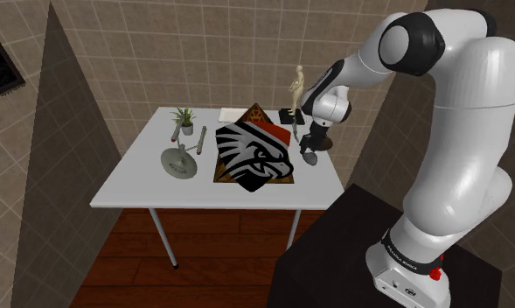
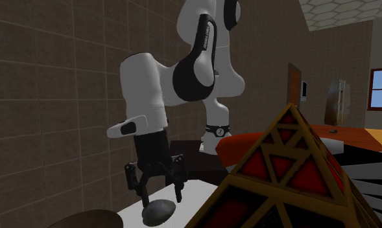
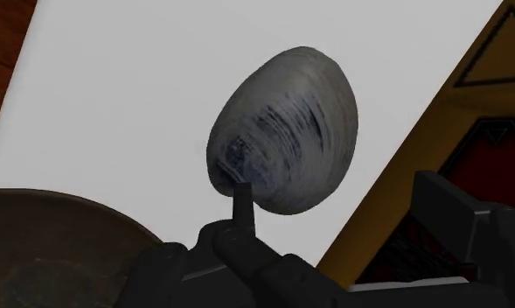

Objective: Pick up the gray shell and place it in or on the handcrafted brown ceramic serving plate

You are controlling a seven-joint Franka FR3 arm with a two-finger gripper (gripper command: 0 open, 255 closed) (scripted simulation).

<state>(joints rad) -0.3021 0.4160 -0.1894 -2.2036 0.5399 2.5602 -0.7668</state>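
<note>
Jaws are held spread apart and pointed down at the desk [image 1: 142, 179], with nothing clasped between them; they are poised just over the gray shell [image 2: 158, 210], which is left lying on the white top. The shell is found near the desk's edge on the shoulder view's right, on the side nearest the dark stand [image 1: 351, 258]. Just beside it, a brown pyramid [image 2: 293, 171] with red panels is set, and its slanted face is seen close along one side of the shell in the wrist view. A black-and-white hawk emblem [image 1: 255, 156] is propped against the pyramid on the side facing the shoulder camera. On the shell's other side, near but apart from it, the rounded rim of the brown plate [image 3: 45, 232] is shown, with bare desk left between the two. Behind the arm [image 1: 456, 131], a pale figurine [image 1: 296, 86] is stood upright on a black base. Well apart, toward the shoulder view's left, a small potted plant [image 1: 184, 118] and a gray saucer-shaped model [image 1: 180, 162] are placed. The desk is backed into a corner of tiled walls [image 1: 159, 52], and a wooden floor [image 1: 203, 254] is seen beneath it.
</note>
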